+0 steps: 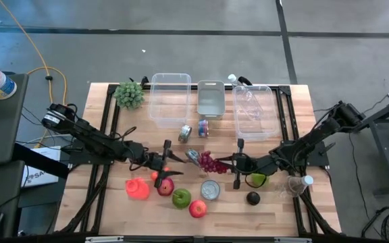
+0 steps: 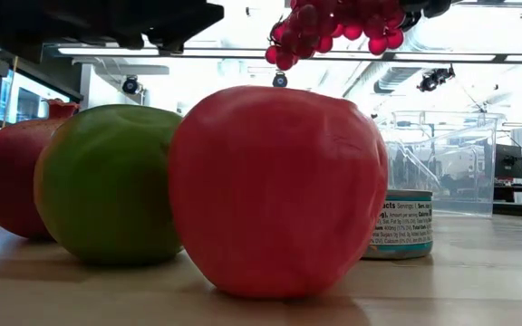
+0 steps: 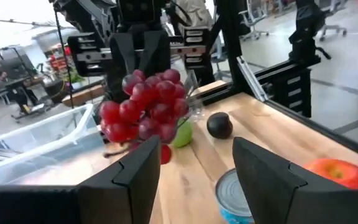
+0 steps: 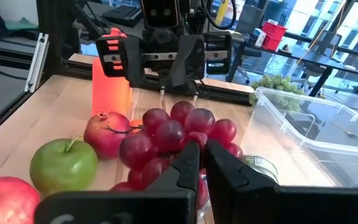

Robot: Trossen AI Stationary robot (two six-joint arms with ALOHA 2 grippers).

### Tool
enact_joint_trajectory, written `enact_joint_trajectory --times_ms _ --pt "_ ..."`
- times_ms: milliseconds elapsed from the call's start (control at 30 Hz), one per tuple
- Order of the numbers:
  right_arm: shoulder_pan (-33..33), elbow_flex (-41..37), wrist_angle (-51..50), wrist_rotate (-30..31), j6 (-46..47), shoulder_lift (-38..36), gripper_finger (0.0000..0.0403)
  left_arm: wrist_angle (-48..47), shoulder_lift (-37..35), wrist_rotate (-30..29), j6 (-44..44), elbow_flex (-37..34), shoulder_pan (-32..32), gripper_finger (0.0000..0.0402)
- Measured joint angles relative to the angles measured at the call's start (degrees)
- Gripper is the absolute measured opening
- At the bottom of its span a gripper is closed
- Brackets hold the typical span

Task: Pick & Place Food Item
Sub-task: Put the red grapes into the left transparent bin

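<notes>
A bunch of red grapes (image 1: 209,162) hangs in the air over the middle of the table, seen high up in the low view (image 2: 333,25). My right gripper (image 1: 223,162) reaches in from the table's right and is shut on the grapes (image 4: 173,134). My left gripper (image 1: 178,159) faces the grapes from the table's left, a short way off. Its fingers are open (image 3: 194,171), and the grapes (image 3: 145,106) show beyond them. My right gripper pinches the grape bunch between its two fingers (image 4: 189,163), on the bunch's upper part (image 4: 188,142) nearest the arm. The fingers come nearly level from the table's right. The bunch hangs below and ahead of the fingertips, lifted clear of the table (image 2: 297,41).
On the near half of the table lie a red apple (image 1: 198,208), a green apple (image 1: 181,198), a pomegranate (image 1: 165,186), an orange-red cup (image 1: 138,188), a can (image 1: 210,190), a dark avocado (image 1: 252,198) and a green fruit (image 1: 257,179). Two clear bins (image 1: 170,98) (image 1: 254,111) and a metal tray (image 1: 210,100) stand at the far edge.
</notes>
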Motion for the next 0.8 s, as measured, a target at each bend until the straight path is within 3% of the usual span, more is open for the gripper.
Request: enact_joint_trajectory --times_ms 433,800 --pt "0.07 0.00 -0.87 0.07 0.46 0.00 0.0003 -0.87 0.00 0.10 -0.20 0.00 -1.80 0.0343" --pt "0.07 0.00 -1.09 -1.33 0.48 0.02 0.0003 0.34 0.00 0.10 -2.69 -0.04 -1.77 0.0357"
